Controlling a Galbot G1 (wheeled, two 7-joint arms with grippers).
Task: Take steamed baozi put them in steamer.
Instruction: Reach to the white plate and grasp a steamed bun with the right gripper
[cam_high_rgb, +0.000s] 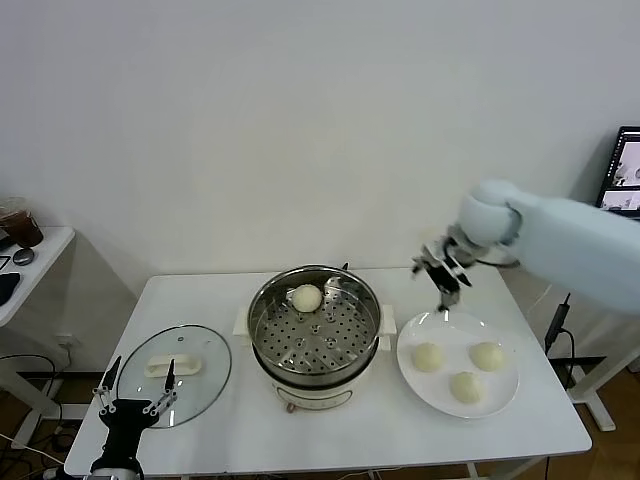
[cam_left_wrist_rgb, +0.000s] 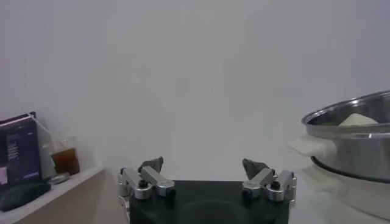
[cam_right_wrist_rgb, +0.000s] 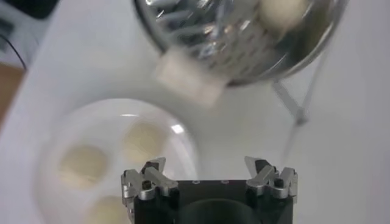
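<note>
right tool released, empty, hanging above far rim of flat white plate. three pale cream round baozi on plate, one cut off in right wrist view. fourth baozi on perforated tray of shiny steel steamer mid white worktop. left tool released, low by glass lid, arm mostly out of frame.

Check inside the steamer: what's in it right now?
One baozi sits on the perforated tray inside the steamer, toward the back. The rest of the tray is bare. Whatever lies beneath the tray is hidden.
</note>
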